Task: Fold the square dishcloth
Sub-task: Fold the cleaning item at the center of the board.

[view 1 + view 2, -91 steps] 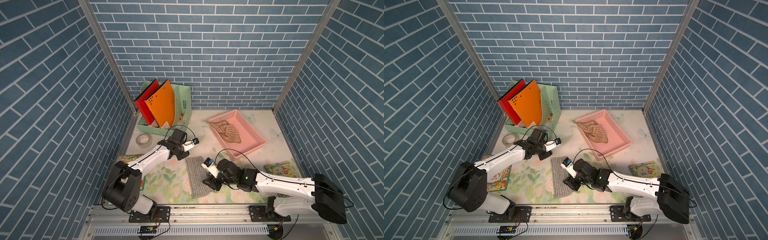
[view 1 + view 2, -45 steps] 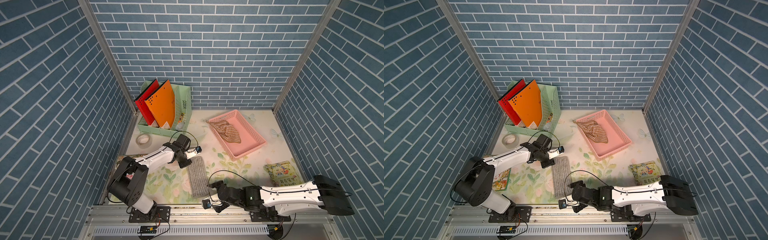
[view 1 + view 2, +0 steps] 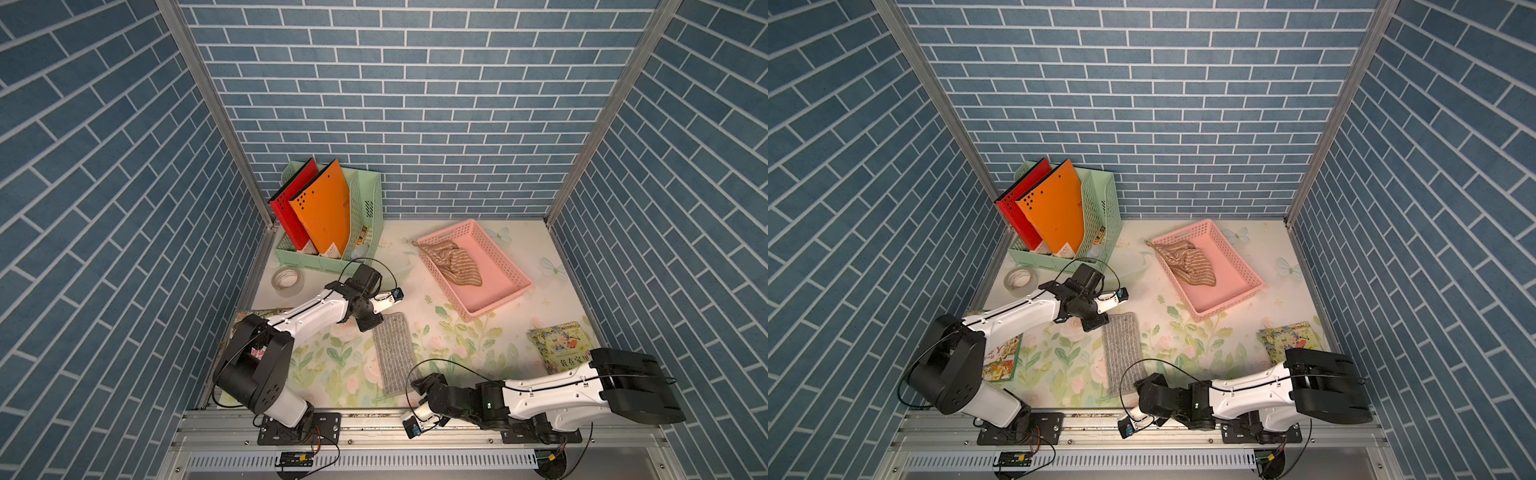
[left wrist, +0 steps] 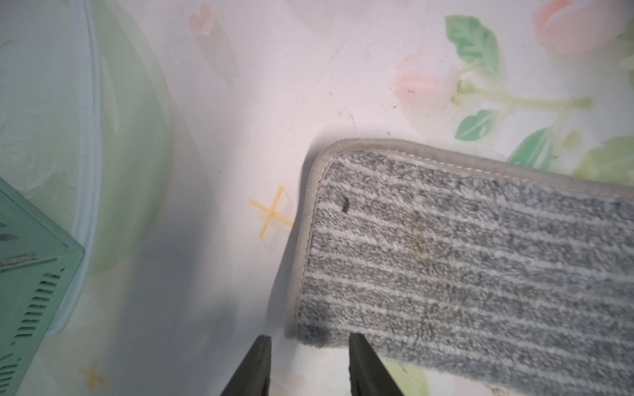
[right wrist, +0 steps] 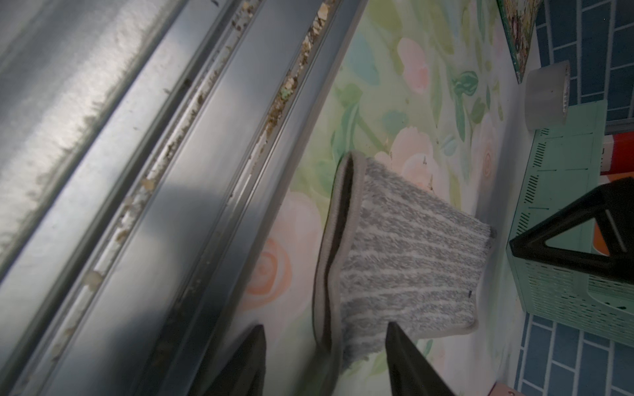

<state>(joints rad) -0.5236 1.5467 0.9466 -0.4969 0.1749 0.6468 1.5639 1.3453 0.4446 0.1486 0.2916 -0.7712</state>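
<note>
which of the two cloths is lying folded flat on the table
The grey dishcloth on the floral tabletop; the brown striped cloth sits crumpled inside the pink basket.

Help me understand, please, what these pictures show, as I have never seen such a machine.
Two robot arms stand at the front edge of a flowered table, each ending in a two-fingered gripper. Two pictures look down on everything from overhead; the other two come from cameras on the arms' wrists. The grey dishcloth, folded double into a strip, lies between the arms. The left gripper is at its far corner and the right gripper at its near end; both are open, gripping nothing. Around them are a pink basket holding a striped cloth, a green rack with folders, a tape roll and a picture book.
</note>
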